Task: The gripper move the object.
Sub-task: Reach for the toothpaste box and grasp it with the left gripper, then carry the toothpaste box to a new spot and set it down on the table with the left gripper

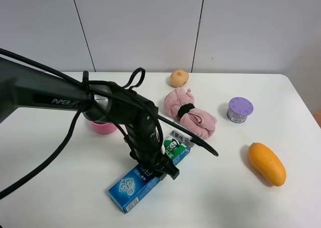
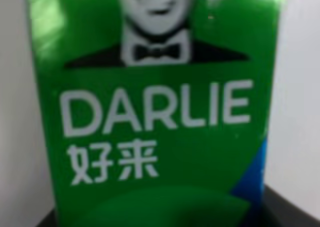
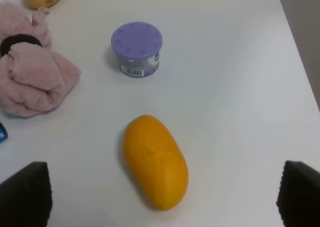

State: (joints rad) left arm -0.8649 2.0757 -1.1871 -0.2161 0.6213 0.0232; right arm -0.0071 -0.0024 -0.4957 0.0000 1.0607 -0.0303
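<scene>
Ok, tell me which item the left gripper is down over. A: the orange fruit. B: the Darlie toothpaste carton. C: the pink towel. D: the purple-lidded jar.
B: in the high view the left gripper sits over the middle of the toothpaste carton, and the left wrist view is filled by its green DARLIE face.

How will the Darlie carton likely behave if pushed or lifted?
The Darlie carton looks like a stiff, flat-sided box, so it should slide, not roll. Its glossy faces may be slippery. Being long, it may pivot if pushed off-centre.
</scene>
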